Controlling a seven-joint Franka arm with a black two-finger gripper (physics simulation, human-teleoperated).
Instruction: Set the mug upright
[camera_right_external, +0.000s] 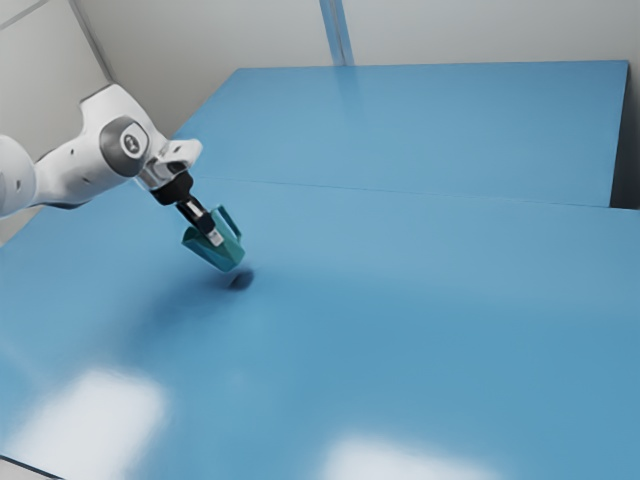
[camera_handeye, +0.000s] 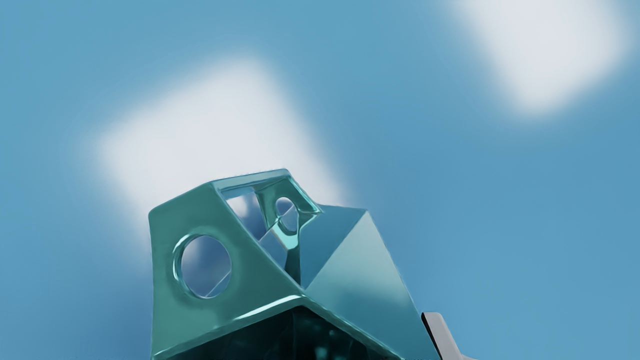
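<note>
The black two-finger gripper (camera_right_external: 215, 238) holds the teal mug (camera_right_external: 226, 257) aslant, mouth toward the arm, base lower toward the exterior view's right; its long axis likely needs turning to vertical. A shadow (camera_right_external: 241, 279) darkens the blue table (camera_right_external: 400, 350) below; pale walls (camera_right_external: 470, 30) stand behind.

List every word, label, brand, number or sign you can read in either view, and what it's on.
No text can be read.
Small light mark on the grey joint cap of the white arm: too small to read.
Teal mug: none on the faces that show.
Blue table: none.
</note>
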